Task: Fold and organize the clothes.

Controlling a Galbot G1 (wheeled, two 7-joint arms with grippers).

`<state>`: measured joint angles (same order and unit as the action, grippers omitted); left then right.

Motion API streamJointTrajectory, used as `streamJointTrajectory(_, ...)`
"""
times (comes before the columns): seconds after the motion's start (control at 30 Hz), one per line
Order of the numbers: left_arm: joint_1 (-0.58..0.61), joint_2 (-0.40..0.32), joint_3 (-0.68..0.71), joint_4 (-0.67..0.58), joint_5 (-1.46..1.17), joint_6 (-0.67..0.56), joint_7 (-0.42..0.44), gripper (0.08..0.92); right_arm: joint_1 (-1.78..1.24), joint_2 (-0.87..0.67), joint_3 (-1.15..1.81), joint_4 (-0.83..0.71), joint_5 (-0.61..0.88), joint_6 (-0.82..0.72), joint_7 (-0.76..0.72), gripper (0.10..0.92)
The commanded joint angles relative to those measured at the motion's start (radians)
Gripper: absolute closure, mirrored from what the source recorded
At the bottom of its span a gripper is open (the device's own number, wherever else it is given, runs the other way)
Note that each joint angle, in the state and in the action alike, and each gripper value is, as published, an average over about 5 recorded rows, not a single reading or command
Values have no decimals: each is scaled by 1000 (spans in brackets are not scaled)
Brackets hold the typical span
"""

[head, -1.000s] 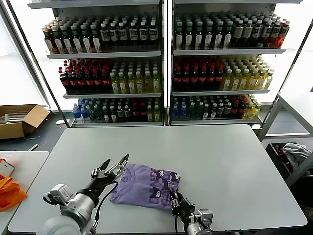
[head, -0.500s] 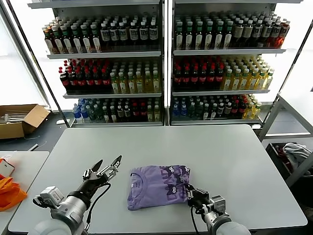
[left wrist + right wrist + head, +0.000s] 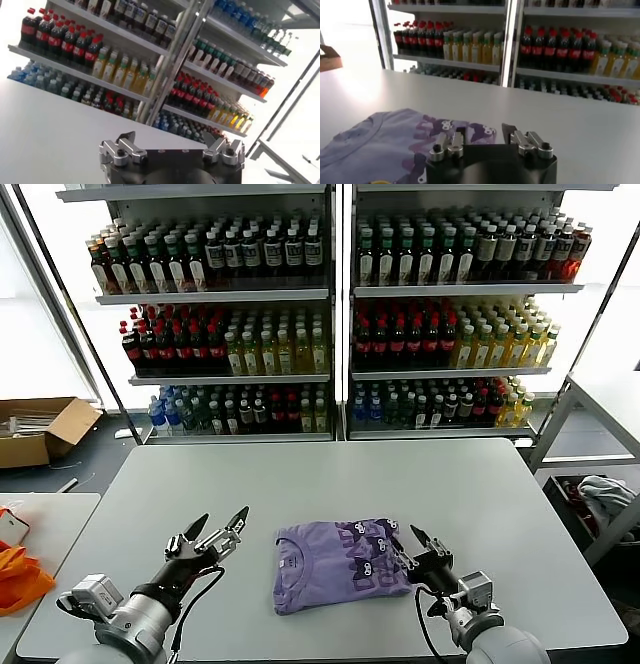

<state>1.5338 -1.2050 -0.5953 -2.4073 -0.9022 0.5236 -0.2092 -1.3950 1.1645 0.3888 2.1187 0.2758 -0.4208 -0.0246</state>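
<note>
The left hand (image 3: 212, 534) hangs low at the near left, forearm angled forward, its fingers spread wide with nothing between them. The right hand (image 3: 412, 549) sits low at the near right, fingers apparently parted and holding nothing

Shop-like test setup, retail mock-up. Back wall: two metal shelving units (image 3: 340, 314) side by side, packed with bottled drinks (image 3: 430, 329) in neat rows, sorted by colour: dark cola-type, red-capped, yellow and green, blue-capped water on lowest tier. Bright white backlight behind shelves. In front: plain grey table (image 3: 480, 504). Off to robot's left: open cardboard box (image 3: 40, 429) on dark floor, second table edge (image 3: 50, 519). To robot's right: metal frame rack (image 3: 590, 424).
</note>
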Motion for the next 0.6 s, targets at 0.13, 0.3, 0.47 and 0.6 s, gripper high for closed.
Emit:
streamJointTrajectory(0.13, 26, -20, 24, -25, 31, 1, 4, 177, 120, 172, -177, -177, -32, 106, 131, 355)
streamJointTrajectory(0.3, 35, -26, 13, -20, 35, -2, 12, 177, 113, 180, -178, -297, -13, 94, 93, 229)
streamJointTrajectory(0.47, 32, -24, 20, -7, 43, -2, 33, 177, 117, 181, -180, -321, 9, 58, 95, 204)
streamJointTrajectory(0.6, 21, -20, 33, 3, 44, -2, 34, 177, 109, 171, -182, -249, 21, 19, 104, 203)
